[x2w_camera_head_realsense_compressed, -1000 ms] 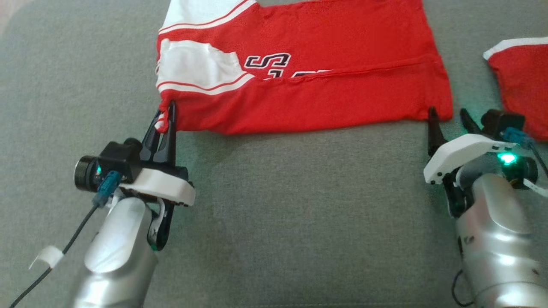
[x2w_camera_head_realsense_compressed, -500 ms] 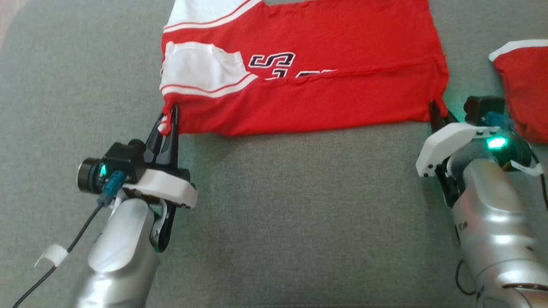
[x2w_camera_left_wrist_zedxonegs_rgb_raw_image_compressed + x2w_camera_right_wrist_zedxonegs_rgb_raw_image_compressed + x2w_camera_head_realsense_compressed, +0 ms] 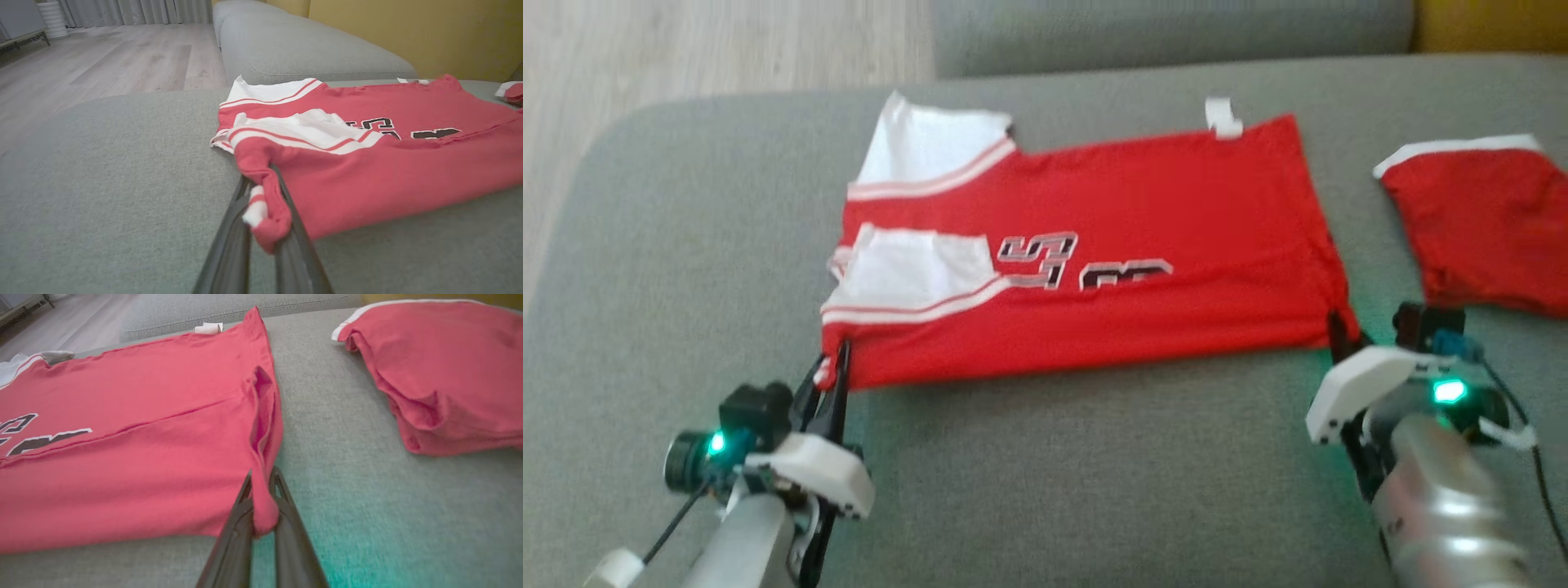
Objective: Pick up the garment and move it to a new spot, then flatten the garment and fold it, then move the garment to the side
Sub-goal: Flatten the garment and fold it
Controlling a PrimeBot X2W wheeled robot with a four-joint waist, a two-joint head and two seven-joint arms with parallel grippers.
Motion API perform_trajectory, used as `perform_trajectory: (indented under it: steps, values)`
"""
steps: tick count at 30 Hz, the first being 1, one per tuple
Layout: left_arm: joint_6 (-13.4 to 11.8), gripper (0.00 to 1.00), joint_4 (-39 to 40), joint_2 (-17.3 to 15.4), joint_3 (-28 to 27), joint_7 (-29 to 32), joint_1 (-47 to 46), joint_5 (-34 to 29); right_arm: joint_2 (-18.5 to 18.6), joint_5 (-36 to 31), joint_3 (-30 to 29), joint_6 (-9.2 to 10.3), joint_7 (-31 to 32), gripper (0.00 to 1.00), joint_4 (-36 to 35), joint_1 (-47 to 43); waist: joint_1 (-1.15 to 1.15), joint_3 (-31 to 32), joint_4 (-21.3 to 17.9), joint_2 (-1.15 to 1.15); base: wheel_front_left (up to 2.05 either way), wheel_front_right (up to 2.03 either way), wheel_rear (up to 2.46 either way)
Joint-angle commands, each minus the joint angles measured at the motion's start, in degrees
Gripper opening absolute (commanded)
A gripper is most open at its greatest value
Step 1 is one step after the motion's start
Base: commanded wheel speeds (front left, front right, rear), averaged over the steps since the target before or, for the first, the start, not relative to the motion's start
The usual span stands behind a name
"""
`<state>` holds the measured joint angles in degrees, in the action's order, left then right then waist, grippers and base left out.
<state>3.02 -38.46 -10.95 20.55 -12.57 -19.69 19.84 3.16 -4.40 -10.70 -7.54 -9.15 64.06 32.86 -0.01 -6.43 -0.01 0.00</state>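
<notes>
The garment is a red jersey with white striped sleeves and dark lettering, lying folded lengthwise on the grey couch seat. My left gripper is shut on its near left corner, where red cloth and a white cuff bunch between the fingers. At the near right corner my right gripper is shut on a pinch of the red hem. A white label sticks out at the garment's far edge.
A second red garment with white trim lies folded on the seat to the right, close to my right arm. The couch backrest runs along the far side. Wooden floor lies beyond the seat's rounded left edge.
The right gripper went from open beside the near right corner to shut on it. The head view has tilted up, showing the whole garment and the backrest. The left grip is unchanged.
</notes>
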Motion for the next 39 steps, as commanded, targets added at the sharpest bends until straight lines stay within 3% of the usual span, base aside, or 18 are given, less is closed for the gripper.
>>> perform_trajectory:
  steps: [1,8,18,19,20,21,22,27,32,39]
  values:
    - [-0.29,0.00,2.23,-2.89,-1.97,0.56,0.78,1.00,-0.28,1.92,1.66,0.05,0.06,0.00,-1.31,-1.38,0.01,3.34,-1.19,0.00,0.00,0.00,0.00]
    - [-0.20,0.00,6.48,-4.52,-1.03,4.11,7.30,1.93,-0.28,3.87,1.86,0.05,3.42,0.00,-4.59,-7.50,0.01,6.37,-2.09,0.00,0.00,0.00,0.00]
    - [-1.01,0.00,11.60,-5.24,0.70,9.26,10.75,2.28,-0.28,6.70,3.46,0.05,7.52,0.00,-15.64,-14.34,0.01,6.51,-2.37,0.00,0.00,0.00,0.00]
    - [-1.22,0.00,11.95,-5.16,0.70,9.32,10.65,2.31,-0.28,7.11,3.36,0.05,7.67,0.17,-16.98,-14.76,0.01,6.31,-2.40,0.00,0.00,0.00,0.00]
    - [-1.52,0.11,12.26,-5.10,0.62,9.27,10.47,2.31,-0.28,7.39,3.09,0.05,7.53,1.00,-18.44,-15.14,0.01,6.10,-2.40,0.00,0.00,0.00,0.00]
    - [-2.07,0.84,12.58,-5.13,0.40,8.73,10.16,2.11,-0.28,7.98,2.95,0.05,7.51,1.00,-19.77,-15.48,0.01,5.89,-2.39,0.00,0.00,0.00,0.00]
    - [-2.66,1.00,12.90,-5.07,0.07,7.98,9.81,1.99,-0.28,8.58,3.09,0.05,7.27,1.00,-21.19,-15.77,0.01,5.65,-2.39,0.00,0.00,0.00,0.00]
    - [-5.17,1.00,15.00,-3.96,-2.11,2.93,7.97,2.30,-0.28,10.78,4.97,0.05,3.33,1.00,-29.66,-17.55,0.01,4.38,-2.19,0.00,0.00,0.00,0.00]
    - [-5.38,1.00,19.15,-2.38,-6.38,-1.29,5.14,5.07,-0.28,15.98,8.57,0.05,-0.11,1.00,-38.11,-19.78,0.01,2.80,-2.38,0.00,0.00,0.00,0.00]
    - [-2.75,1.00,22.93,-4.75,-7.06,-2.19,-2.33,2.30,-0.28,17.12,13.01,0.05,-1.16,1.00,-44.58,-20.85,0.01,-1.57,-4.43,0.00,0.00,0.00,0.00]
